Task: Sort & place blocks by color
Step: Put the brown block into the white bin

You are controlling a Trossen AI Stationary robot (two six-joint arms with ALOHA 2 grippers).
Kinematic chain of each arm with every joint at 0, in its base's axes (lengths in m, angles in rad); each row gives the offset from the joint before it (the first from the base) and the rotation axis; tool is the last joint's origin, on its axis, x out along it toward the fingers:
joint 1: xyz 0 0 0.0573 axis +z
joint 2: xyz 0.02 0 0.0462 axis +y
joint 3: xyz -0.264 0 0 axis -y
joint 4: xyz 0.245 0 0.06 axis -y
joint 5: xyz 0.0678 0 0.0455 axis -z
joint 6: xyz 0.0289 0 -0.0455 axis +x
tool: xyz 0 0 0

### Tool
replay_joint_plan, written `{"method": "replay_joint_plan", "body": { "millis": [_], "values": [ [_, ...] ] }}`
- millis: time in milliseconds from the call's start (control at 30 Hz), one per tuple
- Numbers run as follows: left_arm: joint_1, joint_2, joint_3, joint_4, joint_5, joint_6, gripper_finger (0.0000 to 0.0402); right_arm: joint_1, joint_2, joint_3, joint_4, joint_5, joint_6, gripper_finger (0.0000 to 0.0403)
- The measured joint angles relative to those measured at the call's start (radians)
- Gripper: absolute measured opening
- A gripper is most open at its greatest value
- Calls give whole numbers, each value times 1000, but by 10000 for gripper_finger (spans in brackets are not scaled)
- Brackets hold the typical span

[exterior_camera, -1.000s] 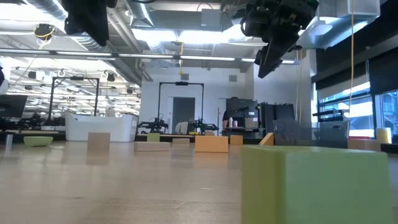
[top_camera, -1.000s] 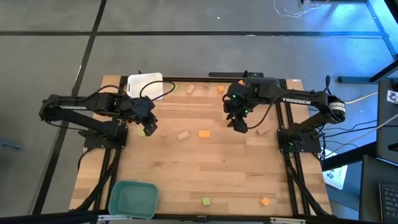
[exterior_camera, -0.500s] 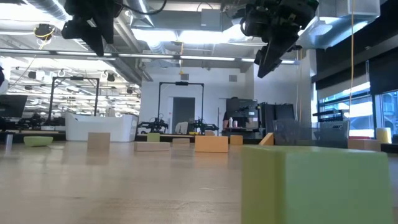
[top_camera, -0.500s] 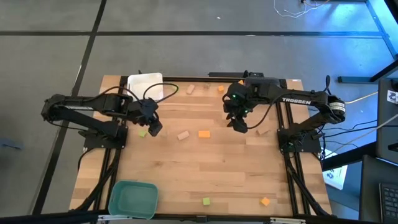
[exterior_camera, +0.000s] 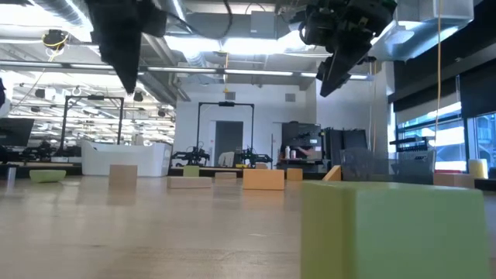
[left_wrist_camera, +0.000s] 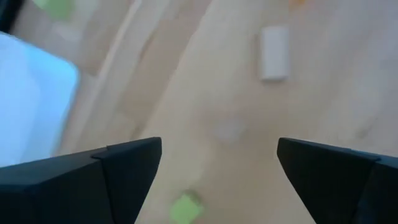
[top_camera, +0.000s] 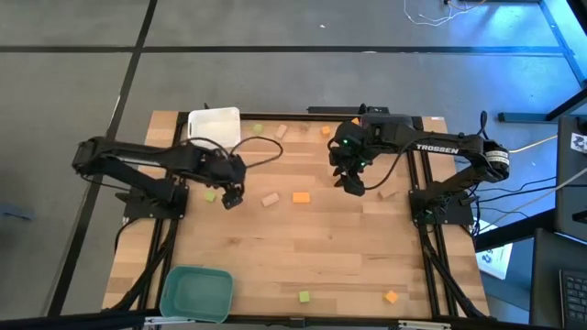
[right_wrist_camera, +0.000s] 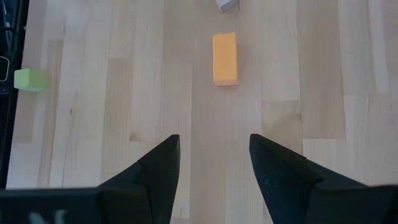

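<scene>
Small blocks lie scattered on the wooden table. My left gripper hangs open just right of a green block, which shows between its fingers in the left wrist view. To its right lie a tan block and an orange block. My right gripper stands open above the table, right of the orange block. Neither gripper holds anything.
A white tray stands at the far left, a teal tray at the near left. Green, tan and orange blocks line the far edge. A green block and an orange one lie near the front edge.
My left gripper has moved down toward the table and opened, just right of the green block. The green block has stayed on the table. My right gripper has kept still.
</scene>
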Motion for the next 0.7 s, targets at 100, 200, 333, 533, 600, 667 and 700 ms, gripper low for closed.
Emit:
{"method": "replay_joint_plan", "body": {
  "millis": [100, 200, 333, 533, 600, 667, 700],
  "values": [
    [-12, 73, 0, 18, 1, 85, 319, 0, 0, 0, 3, 0, 0, 195],
    [-19, 143, 0, 14, 16, 211, 322, 0, 0, 0, 3, 0, 0, 195],
    [-42, 215, 0, 40, 27, 363, 319, 0, 0, 0, 4, 0, 0, 195],
    [-34, 293, -1, 83, 46, 442, 318, 0, 0, 0, 14, 0, 0, 195],
    [-22, 310, -1, 103, 65, 445, 319, 0, 0, 0, 18, 0, 0, 195],
    [-7, 317, -11, 133, 91, 447, 318, 0, 0, 0, 31, 0, -5, 195],
    [0, 311, -19, 144, 97, 448, 316, 0, 0, 0, 43, 0, -14, 195]
  ]
}}
